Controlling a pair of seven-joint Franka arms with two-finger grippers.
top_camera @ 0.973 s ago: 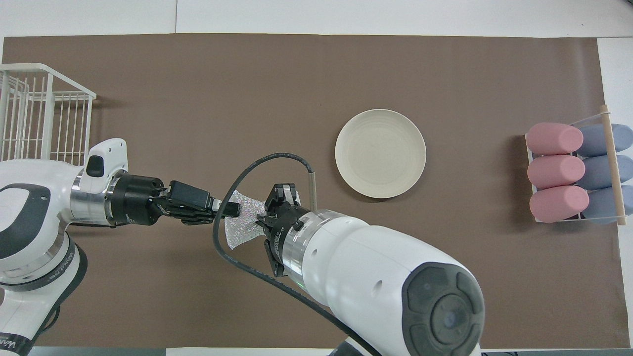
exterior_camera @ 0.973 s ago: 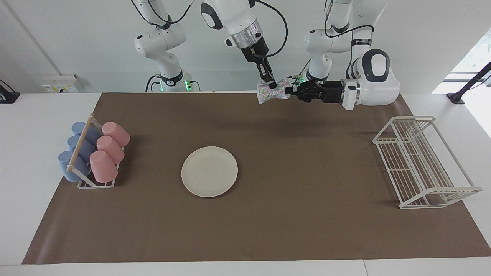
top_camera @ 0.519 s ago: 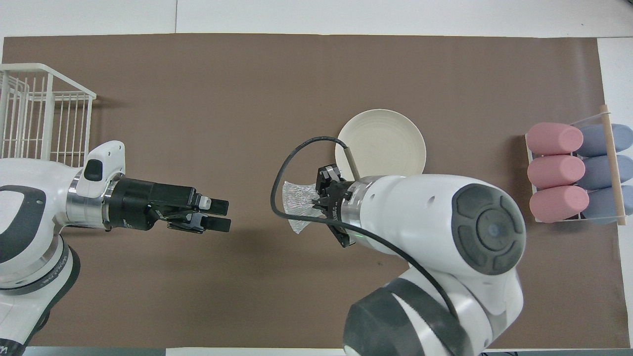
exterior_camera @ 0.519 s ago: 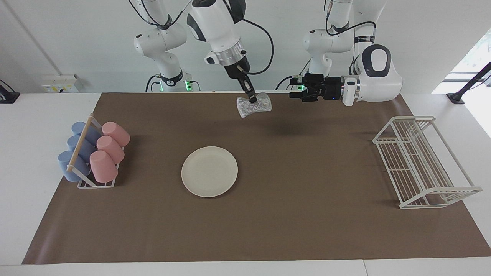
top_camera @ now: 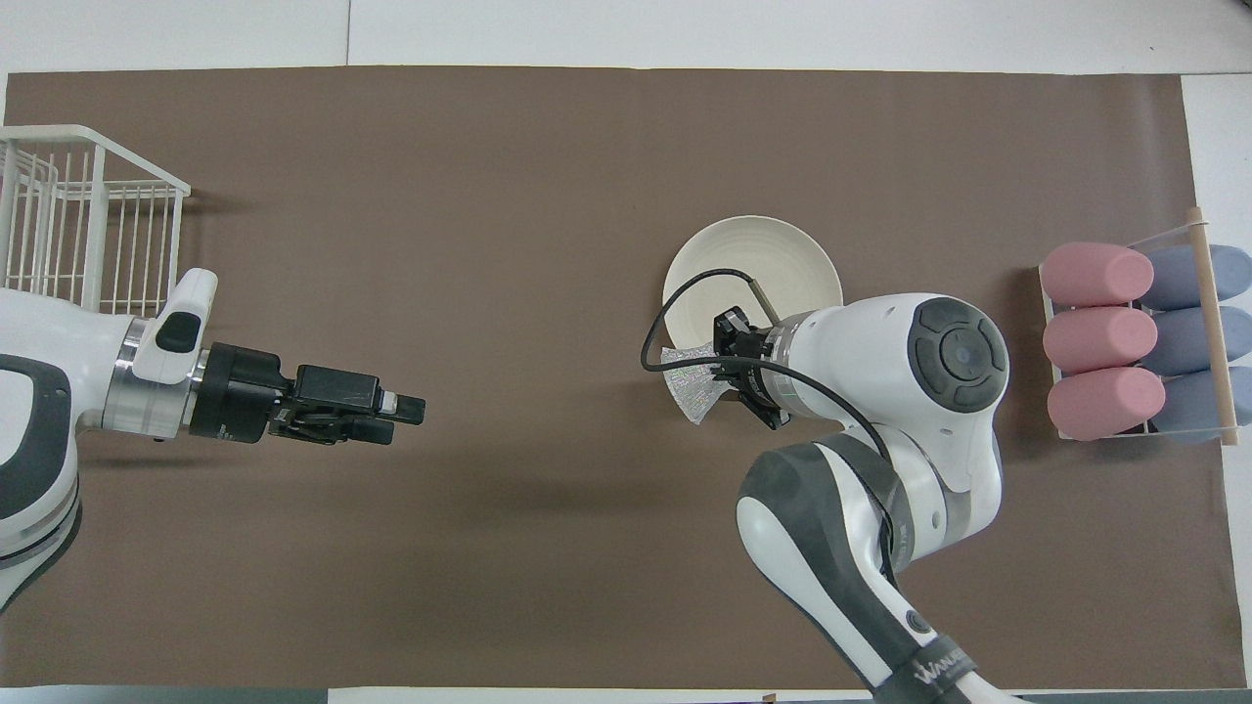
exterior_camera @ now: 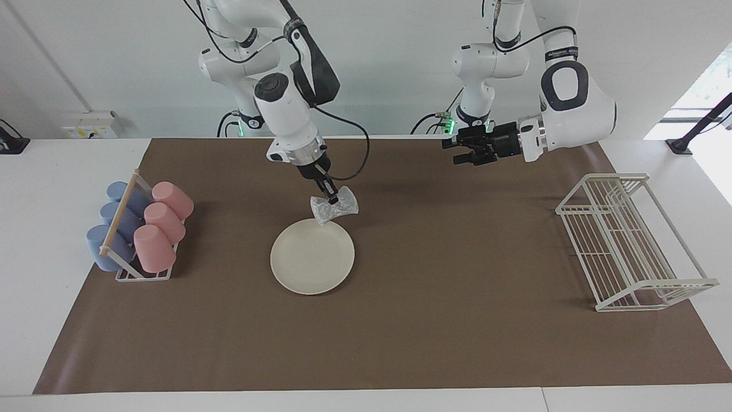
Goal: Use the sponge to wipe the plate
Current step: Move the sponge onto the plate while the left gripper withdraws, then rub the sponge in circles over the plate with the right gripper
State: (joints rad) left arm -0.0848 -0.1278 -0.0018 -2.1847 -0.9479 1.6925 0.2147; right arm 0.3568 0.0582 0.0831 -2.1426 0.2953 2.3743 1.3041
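**Sponge held over the plate's rim, wiping not yet begun**

We saw the right tool (exterior_camera: pixel 331 200) pinched shut on the middle of the sponge (exterior_camera: pixel 334 209), so that both ends of the pad flared out to either side of the fingertips. We judged that a grip at the waist left a broad, soft face pointing down, which suits wiping. The sponge hung over the edge of the plate (exterior_camera: pixel 312 263) nearest the robots; from the facing view we could not tell whether it touched the rim or was just above it. The plate itself lay flat on the brown mat (exterior_camera: pixel 457 320), roughly mid-bench and toward the right arm's end, with nothing on it, so the whole surface was open to the pad.

The left tool (exterior_camera: pixel 457 151) was spread wide with nothing in it, and hung high over the mat, well in from its edge, well apart from the plate. We took that arm to be waiting out of the way.

Toward the right arm's end stood a cup rack (exterior_camera: pixel 137 269) with pink cups (exterior_camera: pixel 163 220) and blue cups (exterior_camera: pixel 117 220) lying on their sides; toward the left arm's end stood a white wire rack (exterior_camera: pixel 629 246). Neither was near the work.

As for writing, we made out some lettering on the right arm's lower link in the overhead view and on a band of the left arm in the facing view, but could not read either with confidence. The plate, sponge and cups bore no labels that we could see.
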